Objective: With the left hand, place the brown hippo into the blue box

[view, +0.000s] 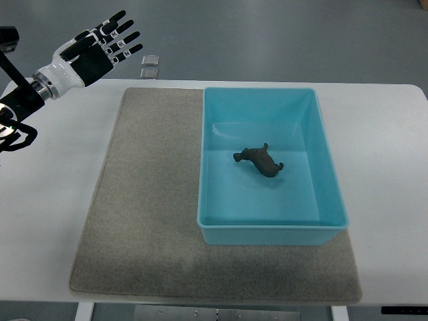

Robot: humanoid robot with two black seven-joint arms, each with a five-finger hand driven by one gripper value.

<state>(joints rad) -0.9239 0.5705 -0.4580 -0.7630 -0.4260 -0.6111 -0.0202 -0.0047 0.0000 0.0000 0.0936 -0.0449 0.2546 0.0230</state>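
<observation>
The brown hippo (260, 160) lies on its side on the floor of the blue box (321, 147), near the box's middle. The box stands on the right part of a grey mat (144, 200). My left hand (100, 43) is up at the far left, past the table's back edge, well away from the box. Its fingers are spread and it holds nothing. The right arm does not show.
The mat lies on a white table (388, 147). Two small clear squares (150, 65) lie on the floor beyond the table's back edge. The grey floor shows above the table.
</observation>
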